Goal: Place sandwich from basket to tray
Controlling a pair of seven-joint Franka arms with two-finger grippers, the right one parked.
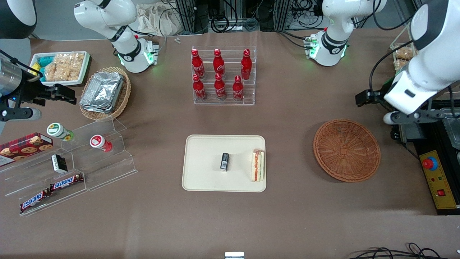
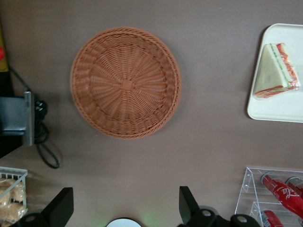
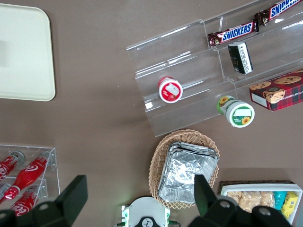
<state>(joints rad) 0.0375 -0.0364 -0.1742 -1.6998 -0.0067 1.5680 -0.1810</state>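
Note:
The sandwich (image 1: 257,165) (image 2: 276,71) lies on the cream tray (image 1: 201,176) (image 2: 284,109), at the tray's edge nearest the basket. The round reddish-brown basket (image 1: 346,150) (image 2: 125,82) stands empty beside the tray, toward the working arm's end of the table. My left gripper (image 1: 364,98) (image 2: 125,195) hangs above the bare table, farther from the front camera than the basket and apart from it. It is open wide, with nothing between its fingers (image 2: 188,201).
A small black object (image 1: 224,161) rests mid-tray. A clear rack of red bottles (image 1: 223,75) stands farther back. Toward the parked arm's end are a tan basket of foil trays (image 1: 104,91) and acrylic snack shelves (image 1: 68,162). A control box (image 1: 436,180) sits beside the basket.

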